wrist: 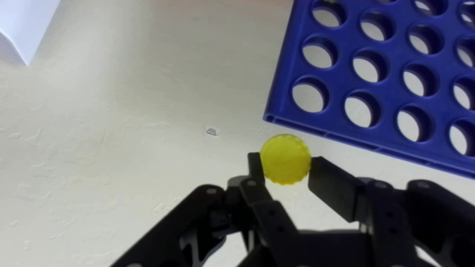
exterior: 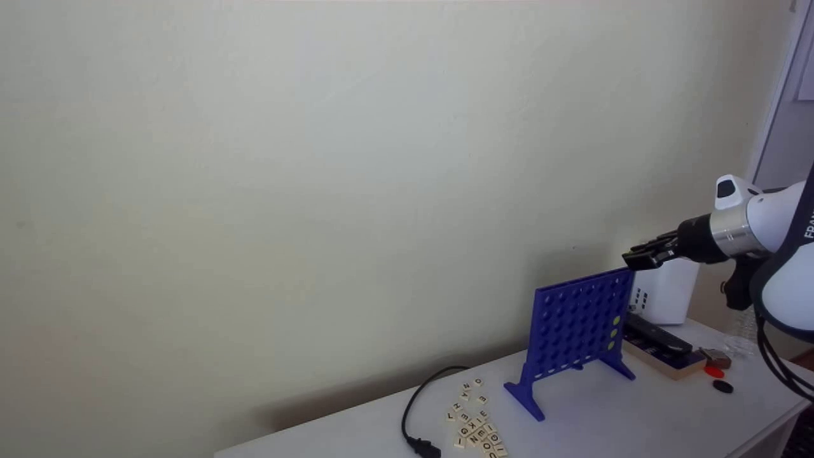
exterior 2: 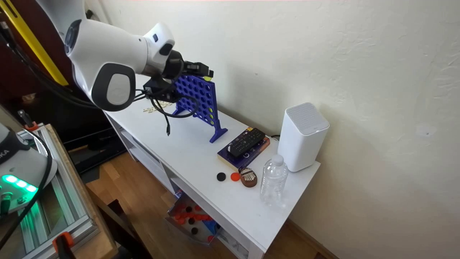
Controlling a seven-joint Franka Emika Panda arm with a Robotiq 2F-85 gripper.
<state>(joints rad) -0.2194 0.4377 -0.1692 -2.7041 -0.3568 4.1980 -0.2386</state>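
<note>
Robotiq gripper narrowed onto rim of yellow disc, jaws parted only by disc's width. Disc just above top corner of blue Connect Four grid, slight gap between them in wrist view. Three more yellow discs in grid's end column below. Near same end of grid: book bearing remote control, thumb piano. Near grid's opposite end: letter tiles.

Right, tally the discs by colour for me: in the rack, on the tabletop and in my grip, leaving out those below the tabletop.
Yellow discs: 4 (3 in the rack, 1 held by the end effector)
Red disc: 1
Black disc: 1
Total: 6
</note>
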